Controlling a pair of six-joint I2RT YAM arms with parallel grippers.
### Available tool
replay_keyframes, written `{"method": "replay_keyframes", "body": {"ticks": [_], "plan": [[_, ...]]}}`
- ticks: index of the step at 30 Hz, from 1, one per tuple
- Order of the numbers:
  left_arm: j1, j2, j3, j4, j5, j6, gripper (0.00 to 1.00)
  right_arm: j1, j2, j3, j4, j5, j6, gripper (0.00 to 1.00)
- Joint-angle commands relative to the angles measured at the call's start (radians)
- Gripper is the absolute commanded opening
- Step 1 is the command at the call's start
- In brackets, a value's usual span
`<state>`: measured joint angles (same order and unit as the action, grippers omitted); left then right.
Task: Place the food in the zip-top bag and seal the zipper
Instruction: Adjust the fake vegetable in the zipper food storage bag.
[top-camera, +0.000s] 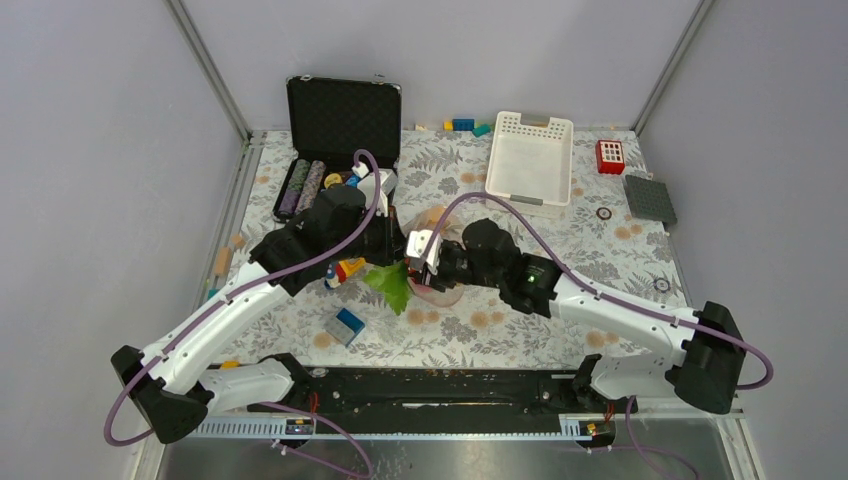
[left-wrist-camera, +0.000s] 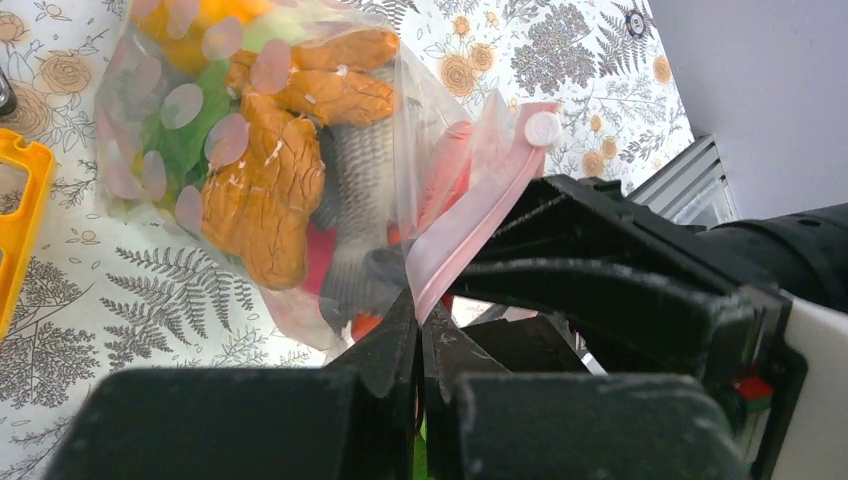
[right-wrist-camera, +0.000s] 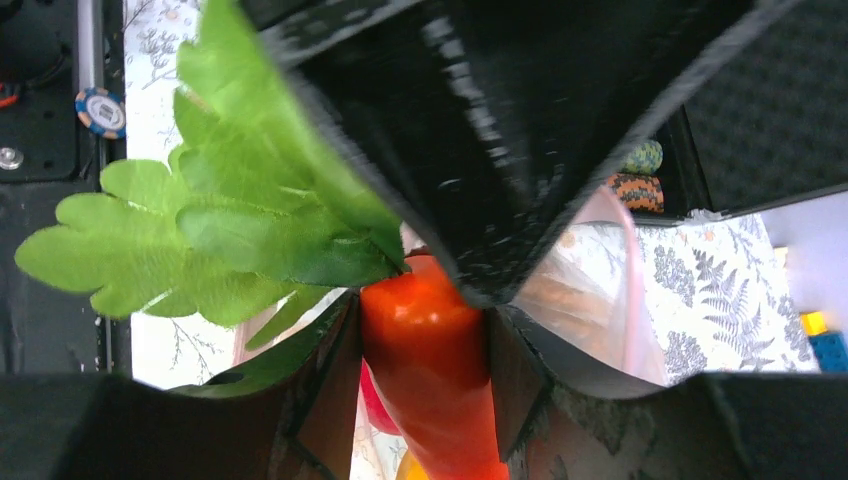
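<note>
Right gripper (right-wrist-camera: 425, 345) is clamped on the carrot (right-wrist-camera: 432, 400), just beside the zip-top bag (left-wrist-camera: 250, 150) near the middle of the table (top-camera: 500, 340). Left gripper (left-wrist-camera: 418, 318) is closed on the bag's pink zipper strip (left-wrist-camera: 470, 205). The carrot's leaves (right-wrist-camera: 200, 230) could be trapped in the zipper, or the strip pulled free if the carrot is pushed hard.

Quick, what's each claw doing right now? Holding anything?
Left gripper: shut, pinching the pink zipper edge of the zip-top bag.
Right gripper: shut on the carrot, its green leaves sticking out.
</note>
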<state>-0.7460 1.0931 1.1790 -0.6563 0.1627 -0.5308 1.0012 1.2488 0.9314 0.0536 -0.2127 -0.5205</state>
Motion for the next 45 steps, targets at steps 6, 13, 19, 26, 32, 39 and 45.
{"method": "replay_keyframes", "body": {"ticks": [6, 13, 19, 26, 32, 39, 45], "plan": [[-0.004, -0.037, 0.101, 0.052, 0.130, 0.026, 0.00, -0.120, 0.147, 0.111, -0.141, 0.202, 0.140, 0.02], [-0.003, -0.037, 0.108, 0.125, 0.150, 0.029, 0.00, -0.169, 0.207, 0.147, -0.172, 0.397, 0.238, 0.05], [-0.003, -0.042, 0.092, 0.146, 0.144, 0.031, 0.00, -0.219, 0.240, 0.161, -0.179, 0.449, 0.340, 0.06], [-0.004, -0.033, 0.072, 0.185, 0.143, 0.021, 0.00, -0.219, 0.276, 0.200, -0.211, 0.417, 0.344, 0.33], [0.001, -0.012, 0.056, 0.225, 0.074, -0.023, 0.00, -0.219, 0.153, 0.133, -0.192, 0.026, 0.250, 0.63], [0.009, -0.021, 0.042, 0.280, 0.028, -0.063, 0.00, -0.219, 0.038, 0.119, -0.206, -0.122, 0.186, 0.80], [0.014, -0.017, 0.041, 0.279, 0.029, -0.079, 0.00, -0.219, 0.000, 0.132, -0.230, -0.146, 0.164, 0.84]]}}
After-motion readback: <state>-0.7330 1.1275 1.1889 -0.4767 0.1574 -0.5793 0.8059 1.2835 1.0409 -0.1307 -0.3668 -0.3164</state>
